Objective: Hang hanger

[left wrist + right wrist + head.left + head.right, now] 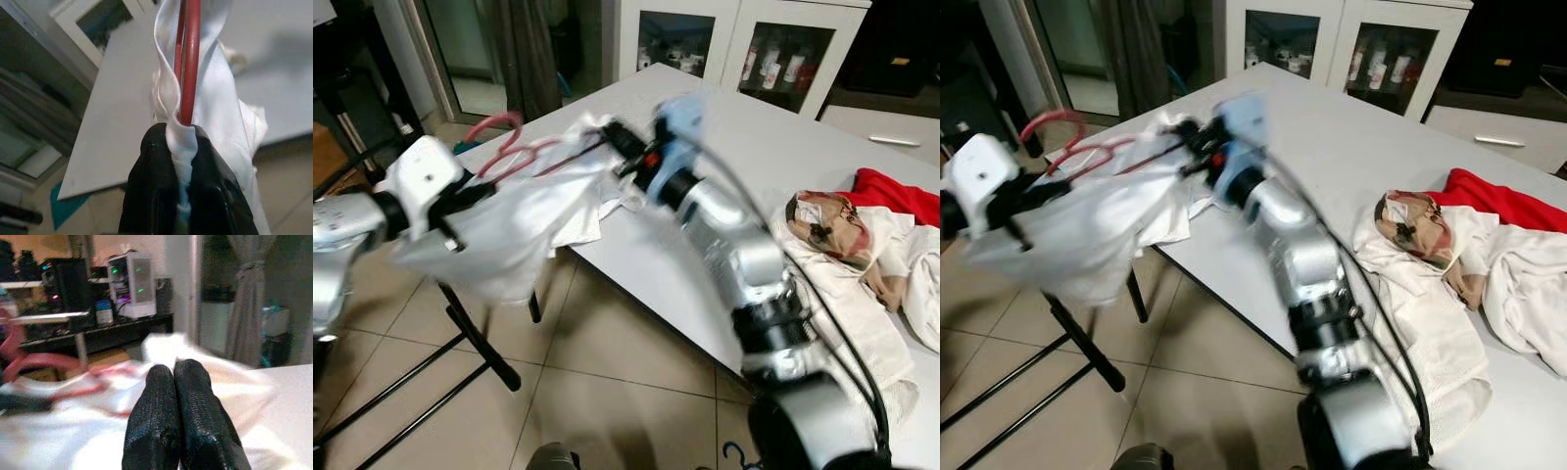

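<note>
Left gripper (183, 161): both black fingers pinched tight on the thin red plastic hanger (188, 63) through a fold of the white shirt (509, 230), at left centre of the head views.
Right gripper (181, 382): fingers pressed together with nothing between them, tips at the shirt's far shoulder, upper middle of frame.
Hanger: red hook (499, 132) pokes up at upper left, above the black metal rack (475, 338) and off the white table (734, 127) edge.
Handling: hanger looks light and stiff; shirt soft, slippery, likely to slide. Best gripped on the rod through the cloth.
Far right: heap of white and red clothes (891, 225).
</note>
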{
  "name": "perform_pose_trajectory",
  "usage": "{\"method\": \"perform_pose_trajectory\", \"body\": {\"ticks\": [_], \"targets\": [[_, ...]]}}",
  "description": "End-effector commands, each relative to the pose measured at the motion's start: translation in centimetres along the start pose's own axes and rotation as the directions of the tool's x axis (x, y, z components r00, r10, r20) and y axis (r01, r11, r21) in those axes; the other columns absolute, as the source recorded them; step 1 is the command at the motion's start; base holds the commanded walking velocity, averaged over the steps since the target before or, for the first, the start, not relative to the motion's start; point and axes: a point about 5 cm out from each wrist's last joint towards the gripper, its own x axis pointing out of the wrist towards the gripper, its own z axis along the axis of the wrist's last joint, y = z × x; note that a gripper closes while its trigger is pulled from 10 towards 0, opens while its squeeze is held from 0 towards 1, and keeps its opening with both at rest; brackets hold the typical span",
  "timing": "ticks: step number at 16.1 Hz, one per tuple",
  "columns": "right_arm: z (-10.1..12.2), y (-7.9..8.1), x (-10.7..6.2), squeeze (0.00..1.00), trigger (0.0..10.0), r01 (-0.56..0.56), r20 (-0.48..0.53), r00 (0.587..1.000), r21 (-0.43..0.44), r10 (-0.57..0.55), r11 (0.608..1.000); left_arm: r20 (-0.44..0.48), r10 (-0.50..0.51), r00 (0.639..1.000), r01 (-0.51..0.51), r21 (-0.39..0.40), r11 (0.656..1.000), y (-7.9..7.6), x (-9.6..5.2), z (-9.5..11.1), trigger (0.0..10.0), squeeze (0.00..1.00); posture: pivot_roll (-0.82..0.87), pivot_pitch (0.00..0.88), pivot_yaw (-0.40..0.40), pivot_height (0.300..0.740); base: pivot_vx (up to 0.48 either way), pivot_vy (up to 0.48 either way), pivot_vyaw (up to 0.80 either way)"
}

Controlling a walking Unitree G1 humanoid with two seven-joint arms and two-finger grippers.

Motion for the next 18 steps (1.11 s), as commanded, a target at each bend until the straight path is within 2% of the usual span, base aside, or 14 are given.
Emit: {"method": "perform_pose_trajectory", "body": {"ticks": [1,3,4,6,8,9,10,11,12,13,16,17,18], "targets": [[0.2,0.5,0.0,0.00,0.0,-0.021,0.002,1.000,-0.019,0.021,1.000,0.013,-0.004,1.000,0.003,0.005,1.000,-0.2,0.5,0.4,0.0,0.00,0.07,0.000,0.014,0.740,0.000,0.000,0.00],[0.0,2.7,0.0,0.00,0.0,-0.104,-0.002,0.995,-0.026,0.104,0.994,0.060,-0.029,0.998,0.031,-0.031,0.999,-2.1,2.7,1.0,0.0,0.00,0.07,0.000,0.013,0.740,0.000,0.000,0.00],[-0.2,3.3,0.0,0.00,0.0,-0.130,-0.011,0.992,-0.032,0.130,0.991,0.079,-0.022,0.997,0.026,-0.045,0.999,-2.4,3.3,1.3,0.0,0.00,0.07,0.000,0.013,0.740,0.000,0.000,0.00],[-1.3,3.6,-0.1,0.00,0.0,-0.163,-0.055,0.985,-0.026,0.161,0.986,0.116,0.011,0.993,-0.003,-0.067,0.998,-2.1,3.8,2.0,0.0,0.00,0.07,0.000,0.013,0.740,0.000,0.000,0.00],[-3.0,3.2,-0.4,0.00,0.0,-0.150,-0.114,0.983,-0.019,0.147,0.989,0.151,0.034,0.988,-0.021,-0.089,0.996,-1.9,4.3,2.8,0.0,0.00,0.08,0.000,0.015,0.740,0.000,0.000,0.00],[-2.9,3.1,-0.4,0.00,0.0,-0.147,-0.112,0.983,-0.020,0.143,0.989,0.150,0.033,0.988,-0.021,-0.086,0.996,-1.9,4.4,2.8,0.0,0.00,0.08,0.000,0.015,0.740,0.000,0.000,0.00],[-1.8,2.5,-0.5,0.00,0.0,-0.117,-0.081,0.990,-0.020,0.115,0.993,0.146,0.030,0.989,-0.017,-0.085,0.996,-2.0,4.3,2.7,0.0,0.00,0.08,0.000,0.020,0.740,0.000,0.000,0.00],[-1.1,1.3,-0.6,0.00,1.0,-0.063,-0.066,0.996,-0.027,0.061,0.998,0.132,0.025,0.991,-0.014,-0.085,0.996,-2.1,4.1,2.3,0.0,0.00,0.08,0.000,0.020,0.740,0.000,0.000,0.00],[-0.6,-0.1,-0.7,0.00,6.5,0.006,-0.059,0.998,-0.037,-0.008,0.999,0.120,0.024,0.992,-0.014,-0.085,0.996,-2.2,4.0,1.9,0.0,0.00,0.08,0.000,0.020,0.740,0.000,0.000,0.00],[-0.1,-1.9,-1.0,0.00,10.0,0.088,-0.054,0.994,-0.048,-0.091,0.995,0.115,0.025,0.993,-0.015,-0.087,0.996,-2.3,3.9,1.7,0.0,0.00,0.08,0.000,0.020,0.740,0.000,0.000,0.00],[0.6,-4.6,-1.5,0.00,10.0,0.218,-0.048,0.974,-0.049,-0.221,0.975,0.114,0.023,0.993,-0.012,-0.089,0.996,-2.4,3.9,1.6,0.0,0.00,0.07,0.000,0.019,0.740,0.000,0.000,0.00],[0.8,-5.0,-1.5,0.00,10.0,0.234,-0.041,0.971,-0.053,-0.236,0.971,0.118,0.017,0.993,-0.007,-0.088,0.996,-2.6,4.0,1.7,0.0,0.00,0.07,0.000,0.019,0.740,0.000,0.000,0.00],[1.0,-5.0,-1.6,0.72,10.0,0.236,-0.033,0.971,-0.056,-0.238,0.970,0.122,0.014,0.992,-0.003,-0.087,0.996,-2.6,4.0,1.8,0.0,0.00,0.07,0.000,0.019,0.740,0.000,0.000,0.00]]}}
